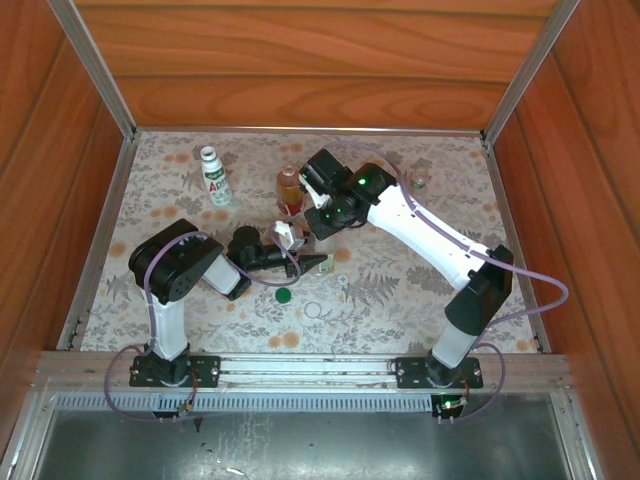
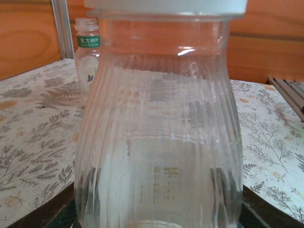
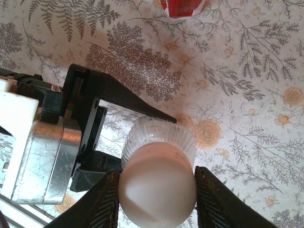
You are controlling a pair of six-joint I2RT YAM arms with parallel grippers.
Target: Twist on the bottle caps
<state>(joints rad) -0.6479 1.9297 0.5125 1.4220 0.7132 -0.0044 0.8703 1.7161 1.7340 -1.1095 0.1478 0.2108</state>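
The ribbed bottle (image 3: 159, 135) stands upright about the middle of the worktop (image 1: 400, 300), a little left of centre. Its long axis is vertical and its mouth points up under the white cap (image 3: 156, 190). Whether its base rests on the worktop I cannot tell.

The right fingers (image 3: 102, 204) come down from above and are clenched on the cap, one on each side. The left fingers (image 3: 123, 102) reach in from the left and clasp the bottle's body well below the cap.

The amber bottle (image 1: 289, 185) stands close by on the far side. The white bottle (image 1: 215, 177) stands well apart, to the far left. A clear labelled bottle (image 2: 88, 57) stands upright towards the far right.

On the near side the green cap (image 1: 284, 295) lies flat, with a clear ring (image 1: 318, 311) near it to the right. Open worktop runs from these two to the near edge, between the arms' bases.

Wooden walls (image 1: 300, 90) close the left, far and right sides, with a metal rail (image 1: 100, 240) along the edges. The right arm crosses above the right half.
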